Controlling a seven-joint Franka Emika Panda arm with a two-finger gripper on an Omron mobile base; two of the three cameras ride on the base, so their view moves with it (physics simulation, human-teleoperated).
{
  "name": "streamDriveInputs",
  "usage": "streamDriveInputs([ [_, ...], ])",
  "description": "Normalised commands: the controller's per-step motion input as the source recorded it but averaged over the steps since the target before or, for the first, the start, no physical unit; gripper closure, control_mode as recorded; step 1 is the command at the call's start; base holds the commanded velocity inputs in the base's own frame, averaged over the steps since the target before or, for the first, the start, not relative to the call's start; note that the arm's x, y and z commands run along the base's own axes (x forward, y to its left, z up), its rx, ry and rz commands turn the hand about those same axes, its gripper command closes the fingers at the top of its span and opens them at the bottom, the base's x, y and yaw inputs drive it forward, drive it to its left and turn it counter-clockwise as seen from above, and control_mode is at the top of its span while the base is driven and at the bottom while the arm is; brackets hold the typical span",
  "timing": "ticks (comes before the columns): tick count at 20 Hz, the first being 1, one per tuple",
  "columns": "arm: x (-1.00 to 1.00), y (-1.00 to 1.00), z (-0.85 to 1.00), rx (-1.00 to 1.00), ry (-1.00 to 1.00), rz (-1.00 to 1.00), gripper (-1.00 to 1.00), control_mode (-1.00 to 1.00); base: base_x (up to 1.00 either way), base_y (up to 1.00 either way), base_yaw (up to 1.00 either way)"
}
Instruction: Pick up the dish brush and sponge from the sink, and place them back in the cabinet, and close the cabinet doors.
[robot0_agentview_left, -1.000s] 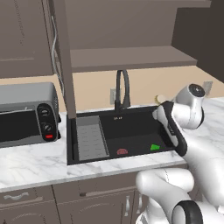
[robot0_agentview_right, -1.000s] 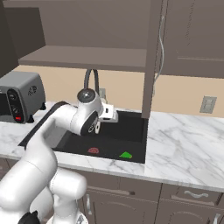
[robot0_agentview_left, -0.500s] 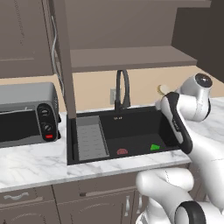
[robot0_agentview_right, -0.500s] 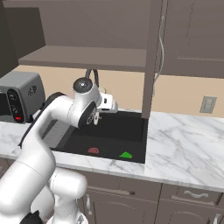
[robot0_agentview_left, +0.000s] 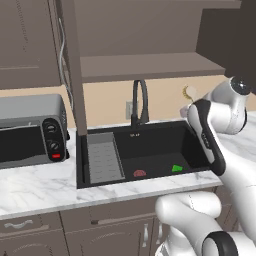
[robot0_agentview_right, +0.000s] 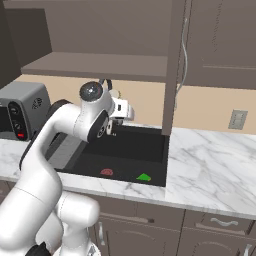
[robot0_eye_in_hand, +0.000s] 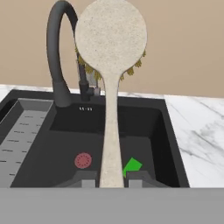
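Note:
My gripper (robot0_eye_in_hand: 110, 179) is shut on the thin pale handle of the dish brush (robot0_eye_in_hand: 110, 109), whose round cream head (robot0_agentview_left: 190, 92) is raised above the black sink (robot0_agentview_left: 150, 145), near the back wall and the black faucet (robot0_agentview_left: 140, 102). The green sponge (robot0_agentview_left: 177, 168) lies on the sink floor at the front right, beside the red drain (robot0_agentview_left: 140, 173). In the hand view the sponge (robot0_eye_in_hand: 132, 166) sits just right of the brush handle. Above the sink, the dark brown cabinet's shelf (robot0_agentview_left: 145, 65) is exposed, and an open door (robot0_agentview_left: 75, 85) stands edge-on at its left.
A grey ribbed tray (robot0_agentview_left: 103, 160) fills the sink's left end. A toaster oven (robot0_agentview_left: 30, 131) stands on the marble counter (robot0_agentview_left: 40, 187) at the left. The other open door (robot0_agentview_right: 172, 65) juts out over the sink's right end. Low cabinets run under the counter.
The arm has risen and carried the brush up and a little away from the back wall. The sponge and drain have stayed put.

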Motion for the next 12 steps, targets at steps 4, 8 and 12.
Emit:
streamDriveInputs([
  [4,0.00,0.04,0.21,0.00,-0.07,0.00,1.00,-1.00,0.00,0.00,0.00],
  [8,-0.01,0.04,0.21,0.00,-0.07,0.00,1.00,-1.00,0.00,0.00,0.00],
  [12,0.00,0.11,0.23,0.00,-0.04,0.00,1.00,-1.00,0.00,0.00,0.00],
])
